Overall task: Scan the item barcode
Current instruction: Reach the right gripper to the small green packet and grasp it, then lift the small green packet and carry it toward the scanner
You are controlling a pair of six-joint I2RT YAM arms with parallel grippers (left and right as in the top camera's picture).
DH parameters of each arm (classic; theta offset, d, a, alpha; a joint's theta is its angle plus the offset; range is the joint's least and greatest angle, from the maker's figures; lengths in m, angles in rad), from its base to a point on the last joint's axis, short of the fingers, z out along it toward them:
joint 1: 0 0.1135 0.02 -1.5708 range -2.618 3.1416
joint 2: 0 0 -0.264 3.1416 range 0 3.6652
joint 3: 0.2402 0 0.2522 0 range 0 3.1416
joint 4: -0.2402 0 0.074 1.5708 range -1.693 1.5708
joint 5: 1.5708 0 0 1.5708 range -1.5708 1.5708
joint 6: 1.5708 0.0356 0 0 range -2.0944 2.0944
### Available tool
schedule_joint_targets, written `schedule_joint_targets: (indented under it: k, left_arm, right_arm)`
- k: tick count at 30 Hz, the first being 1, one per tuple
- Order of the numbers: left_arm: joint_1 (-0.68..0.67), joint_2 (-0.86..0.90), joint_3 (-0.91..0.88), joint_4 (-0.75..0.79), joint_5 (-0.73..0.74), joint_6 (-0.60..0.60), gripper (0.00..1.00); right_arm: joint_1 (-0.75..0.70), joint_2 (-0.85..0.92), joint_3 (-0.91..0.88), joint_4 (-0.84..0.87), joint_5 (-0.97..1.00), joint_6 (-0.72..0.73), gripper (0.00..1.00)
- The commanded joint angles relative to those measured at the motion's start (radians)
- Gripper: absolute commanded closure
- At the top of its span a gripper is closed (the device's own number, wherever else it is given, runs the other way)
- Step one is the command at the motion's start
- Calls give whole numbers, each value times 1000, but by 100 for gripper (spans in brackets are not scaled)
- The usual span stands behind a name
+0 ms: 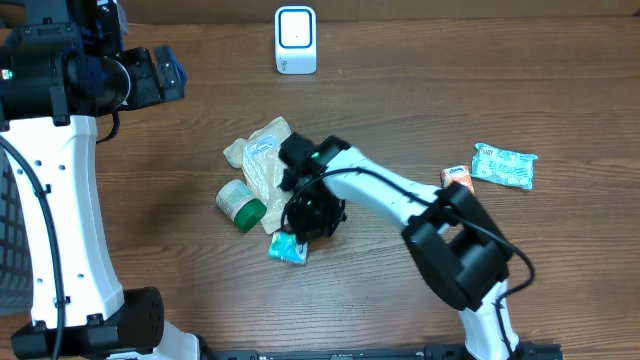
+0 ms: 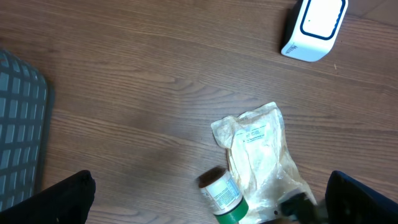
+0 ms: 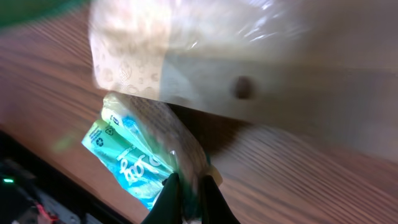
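Right claw (image 3: pixel 189 182) pinching teal packet (image 3: pixel 127 155), long axis slanting into claw

No wording is legible: the teal packet (image 3: pixel 127 158) shows small round symbols at its 10 o'clock corner (white lettering blurred).

A crumpled beige pouch (image 1: pixel 262 150) lies just beside a green-capped bottle (image 1: pixel 240 204) mid-surface (image 1: pixel 400 90), a teal-and-white packet (image 1: pixel 505 165) and small orange carton (image 1: pixel 456 177) well right.
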Motion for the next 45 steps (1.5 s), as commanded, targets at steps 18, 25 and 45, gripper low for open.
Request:
schedule_joint_targets:
  k: [18,25,45]
  left_arm:
    - [-2,3,9,2,-10,-11,0]
    - [-2,3,9,2,-10,-11,0]
    - [-2,3,9,2,-10,-11,0]
  right_arm:
    - [-354,-271,-162,211,324,611,96]
    - [-359,-271,-303,348,315,669,95]
    - [-448,-271,-300,346,175,-39,58]
